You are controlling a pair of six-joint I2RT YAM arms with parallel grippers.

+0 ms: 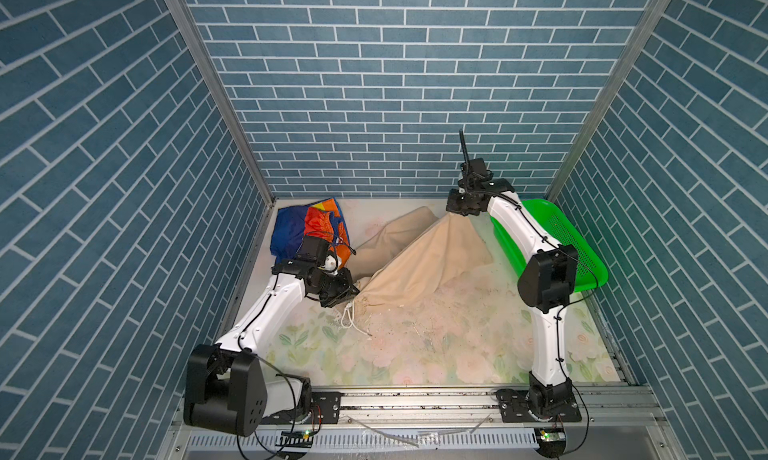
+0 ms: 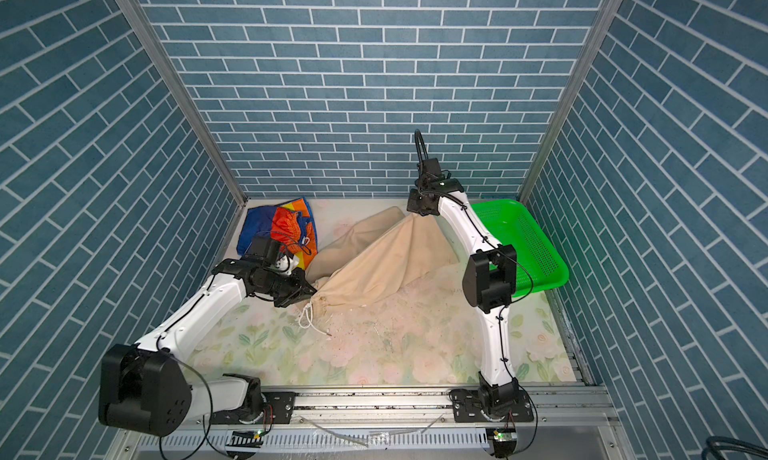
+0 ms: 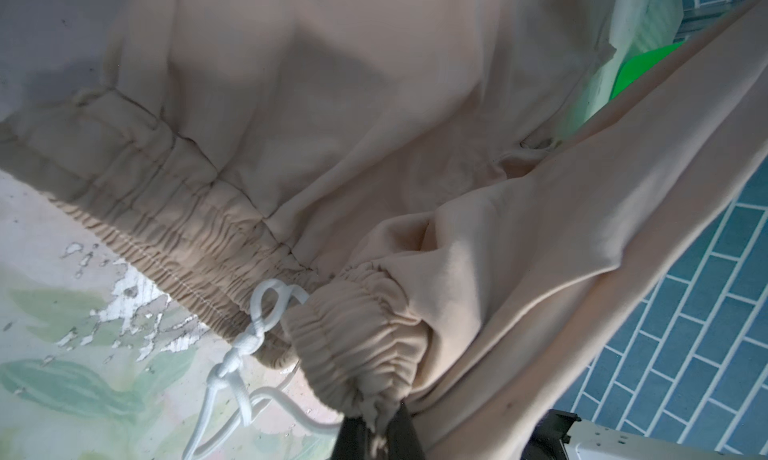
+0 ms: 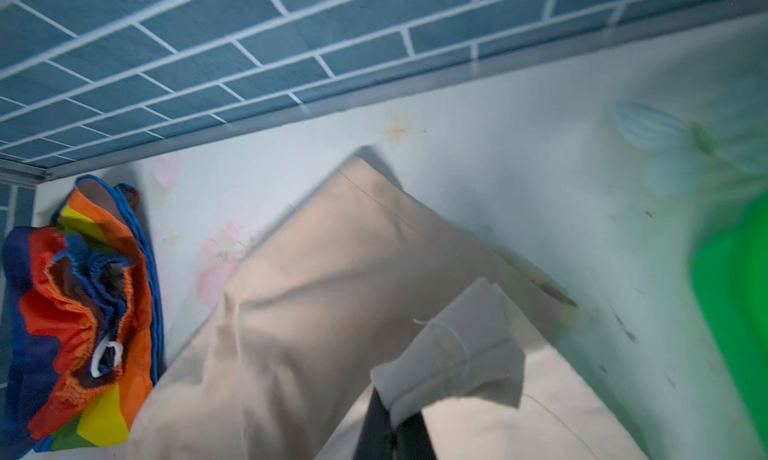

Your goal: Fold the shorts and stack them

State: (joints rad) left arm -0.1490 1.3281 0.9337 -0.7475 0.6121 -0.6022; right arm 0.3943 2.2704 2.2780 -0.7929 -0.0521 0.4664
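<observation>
The beige shorts (image 1: 419, 258) (image 2: 382, 258) hang stretched between both grippers over the middle of the table. My left gripper (image 1: 357, 291) (image 2: 313, 289) is shut on the gathered waistband (image 3: 361, 354), held above the table, with the white drawstring (image 1: 353, 319) (image 3: 249, 346) dangling below. My right gripper (image 1: 455, 213) (image 2: 413, 213) is shut on a hem corner (image 4: 457, 354) and holds it raised at the back. The other leg (image 4: 353, 238) lies flat on the table. The rainbow-striped shorts (image 1: 309, 229) (image 2: 280, 229) (image 4: 79, 304) sit bunched in the back left corner.
A green perforated basket (image 1: 557, 238) (image 2: 523, 242) stands tilted at the back right, behind my right arm. The floral tabletop (image 1: 415, 346) has worn, flaked patches in front of the beige shorts. Blue brick walls close in three sides.
</observation>
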